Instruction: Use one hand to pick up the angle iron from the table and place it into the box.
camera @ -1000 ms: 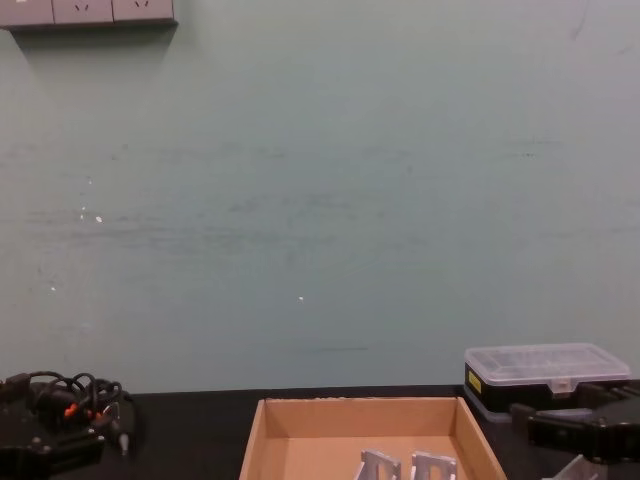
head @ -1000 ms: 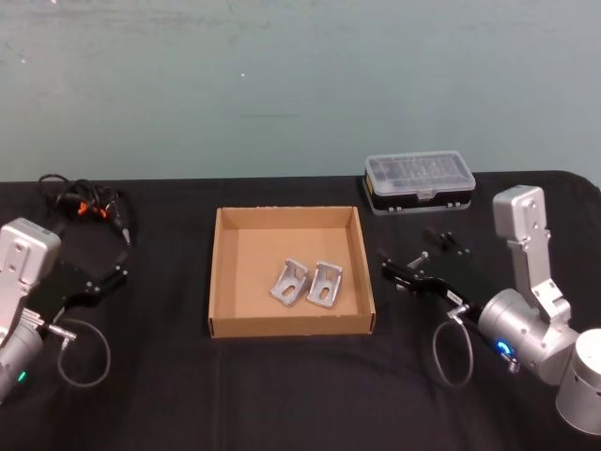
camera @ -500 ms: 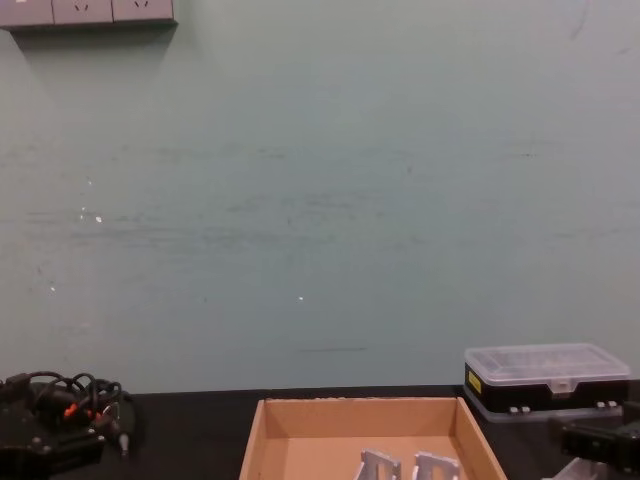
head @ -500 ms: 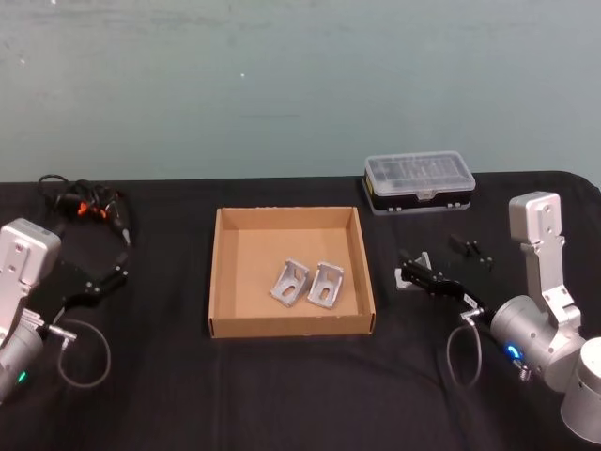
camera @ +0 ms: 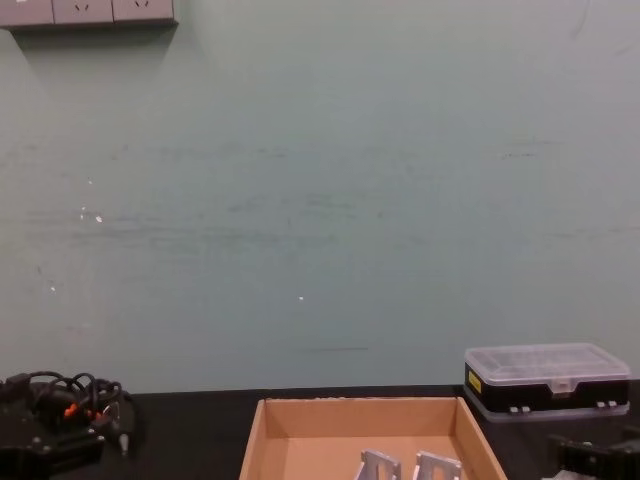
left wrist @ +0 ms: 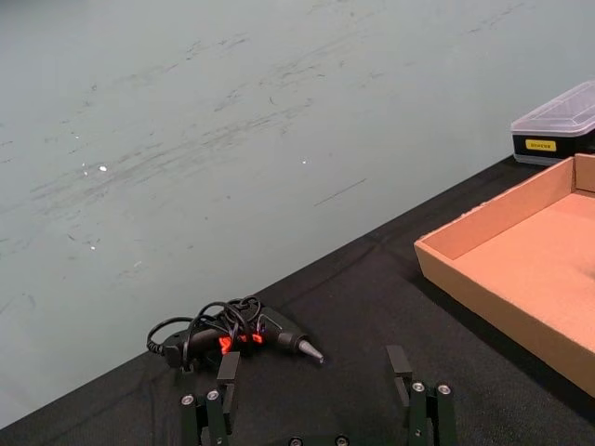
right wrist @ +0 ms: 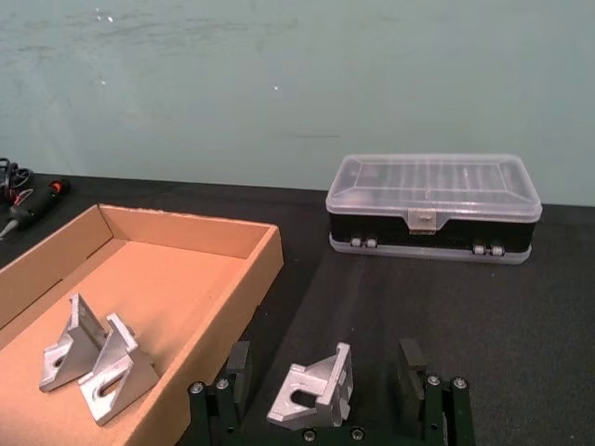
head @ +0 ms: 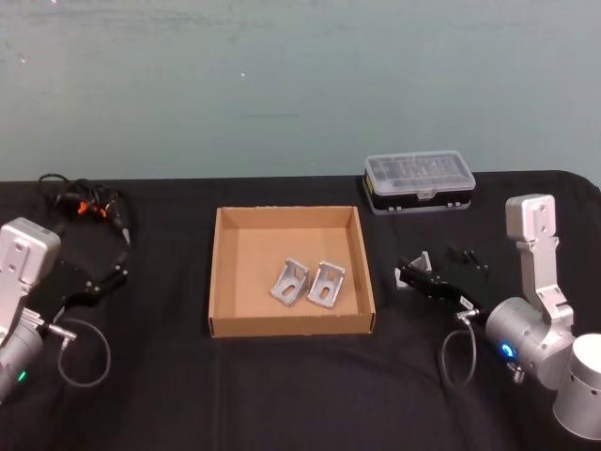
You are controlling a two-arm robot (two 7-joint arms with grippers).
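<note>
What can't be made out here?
Chest view: the bottom edge cuts off the two silver metal angle irons in the shallow tan cardboard box.
Head view: the right tool covers part of the third angle iron on the flat black table.
Left wrist view: the frame edge cuts off the box floor.
Black plastic case with clear lid: contents too blurred through the lid, any view.
</note>
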